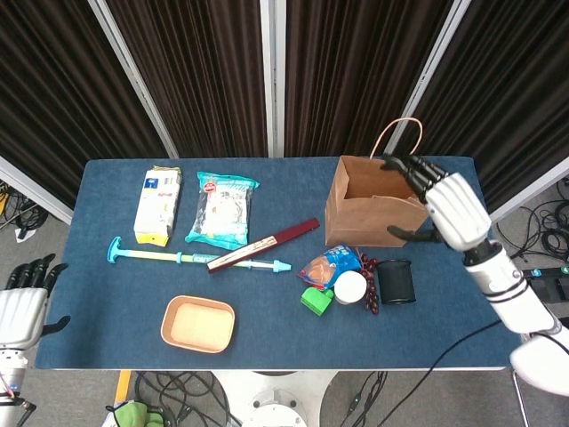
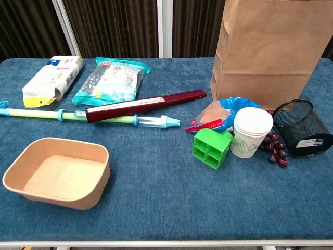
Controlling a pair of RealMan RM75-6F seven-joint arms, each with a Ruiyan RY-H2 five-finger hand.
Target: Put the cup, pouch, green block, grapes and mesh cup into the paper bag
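The brown paper bag [image 1: 373, 212] [image 2: 268, 49] stands upright at the back right of the blue table. In front of it lie the blue-orange pouch [image 1: 331, 264] [image 2: 218, 115], the green block [image 1: 316, 300] [image 2: 211, 148], the white paper cup [image 1: 350, 286] [image 2: 251, 132], the dark grapes [image 1: 370, 280] [image 2: 274, 148] and the black mesh cup [image 1: 396, 280] [image 2: 302, 127]. My right hand [image 1: 444, 206] hovers at the bag's right side, empty, fingers spread. My left hand [image 1: 22, 298] hangs off the table's left edge, empty with fingers apart.
On the left half lie a white-yellow packet [image 1: 157, 205], a teal snack bag [image 1: 222, 207], a dark red stick [image 1: 264, 244] over a long teal tool [image 1: 191, 257], and an orange tray [image 1: 197, 324]. A cable [image 1: 453, 342] crosses the table's front right corner.
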